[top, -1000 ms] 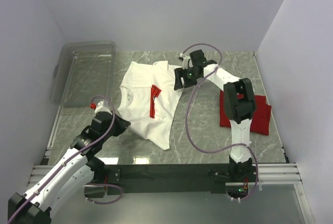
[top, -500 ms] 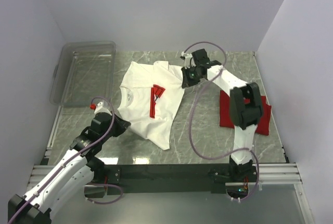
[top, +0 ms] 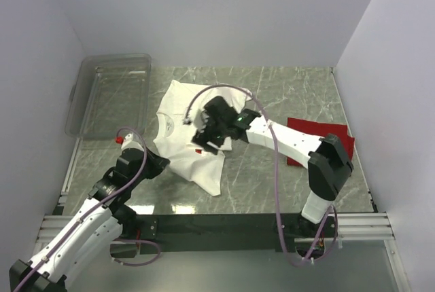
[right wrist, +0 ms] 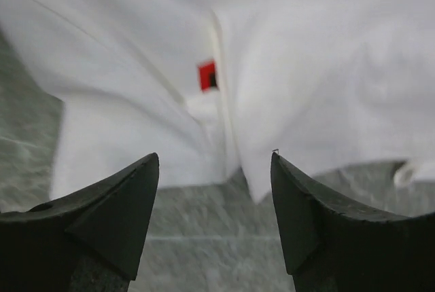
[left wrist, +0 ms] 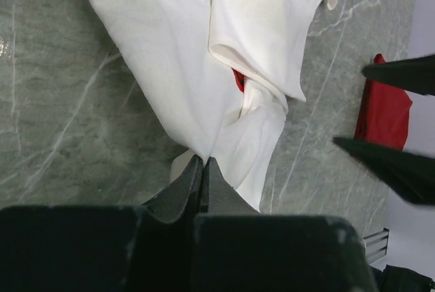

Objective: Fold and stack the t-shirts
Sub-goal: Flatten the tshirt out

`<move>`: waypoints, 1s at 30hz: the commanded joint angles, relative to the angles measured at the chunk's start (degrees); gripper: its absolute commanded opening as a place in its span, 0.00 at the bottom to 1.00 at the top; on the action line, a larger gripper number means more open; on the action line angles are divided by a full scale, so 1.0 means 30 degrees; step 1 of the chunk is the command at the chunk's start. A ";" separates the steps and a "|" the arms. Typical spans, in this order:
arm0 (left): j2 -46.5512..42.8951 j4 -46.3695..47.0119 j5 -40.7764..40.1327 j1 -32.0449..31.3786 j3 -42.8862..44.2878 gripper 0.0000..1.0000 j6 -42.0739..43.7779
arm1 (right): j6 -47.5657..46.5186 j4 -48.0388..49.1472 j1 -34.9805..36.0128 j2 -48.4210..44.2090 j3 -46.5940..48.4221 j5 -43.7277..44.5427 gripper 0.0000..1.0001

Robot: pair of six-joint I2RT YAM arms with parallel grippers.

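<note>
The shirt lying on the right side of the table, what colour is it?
Plain red. The shirt shows best in the top external view.

no readable text, neck print (top: 166, 124) on white t-shirt (top: 180, 105) illegible

Top camera overlooks the whole table (top: 285, 95); both wrist cameras look closely down at, seemingly, the same white shirt (left wrist: 170, 54) (right wrist: 306, 68).
</note>
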 commanded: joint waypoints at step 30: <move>-0.0126 0.0433 0.0075 -0.0009 -0.0077 0.00 0.0028 | 1.0487 0.1265 -0.5884 0.4435 -0.2149 -0.0546 0.66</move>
